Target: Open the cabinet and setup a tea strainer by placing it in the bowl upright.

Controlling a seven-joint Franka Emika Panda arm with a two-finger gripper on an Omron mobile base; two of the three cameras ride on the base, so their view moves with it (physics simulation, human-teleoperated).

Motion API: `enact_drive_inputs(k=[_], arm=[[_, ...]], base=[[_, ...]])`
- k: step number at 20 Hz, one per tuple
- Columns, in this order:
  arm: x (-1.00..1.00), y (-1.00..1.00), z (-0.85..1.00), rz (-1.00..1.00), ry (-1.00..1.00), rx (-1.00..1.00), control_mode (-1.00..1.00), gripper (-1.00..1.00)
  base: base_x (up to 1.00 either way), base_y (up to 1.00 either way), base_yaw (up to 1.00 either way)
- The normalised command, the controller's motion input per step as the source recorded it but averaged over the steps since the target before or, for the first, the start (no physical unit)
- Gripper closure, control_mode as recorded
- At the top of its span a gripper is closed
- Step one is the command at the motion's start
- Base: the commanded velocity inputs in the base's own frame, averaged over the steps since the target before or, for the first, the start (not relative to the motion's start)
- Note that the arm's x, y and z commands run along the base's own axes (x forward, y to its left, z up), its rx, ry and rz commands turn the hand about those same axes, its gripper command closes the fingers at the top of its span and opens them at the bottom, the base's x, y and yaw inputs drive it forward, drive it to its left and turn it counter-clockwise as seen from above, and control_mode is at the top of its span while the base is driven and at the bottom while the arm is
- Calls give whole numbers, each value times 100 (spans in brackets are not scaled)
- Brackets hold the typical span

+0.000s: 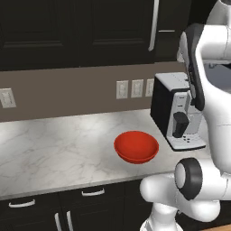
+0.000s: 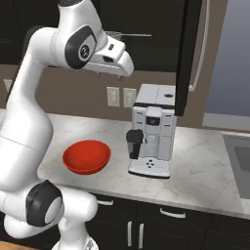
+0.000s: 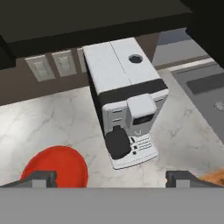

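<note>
Pincer [image 3: 112, 178] spread wide and holding nothing, its two tips standing far apart at the bottom of the hand view, hangs high above the tabletop [image 3: 39, 124]. Below it and slightly to one side sits the red bowl [image 3: 56, 167], with nothing in it; straight ahead and below stands the coffee machine [image 3: 124, 94]. Up at about the pincer's own height, the cabinet [image 2: 161, 29] has one door [image 2: 181, 53] swung out edge-on above the machine, so the opening step looks done. Just beyond the hand, inside the cabinet, a thin silver handle and a bit of mesh suggest the strainer [image 2: 128, 35], though it is too small to be sure. Judging by this, the strainer has yet to be gripped, carried down and stood upright in the bowl.
</note>
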Motion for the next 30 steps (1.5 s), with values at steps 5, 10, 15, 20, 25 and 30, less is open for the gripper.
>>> enact_drive_inputs(k=[5,10,15,20,25,30], arm=[[-27,40,38,-11,-45,15,-100,-100],[-18,39,60,0,-13,-1,-100,-100],[12,45,16,22,-5,-21,-100,-100],[4,21,37,31,-7,-13,-100,-100],[3,17,5,-2,-1,-2,-100,-100],[26,0,0,-13,0,0,-100,-100]], base=[[0,0,0],[0,0,0],[0,0,0],[0,0,0],[0,0,0],[0,0,0]])
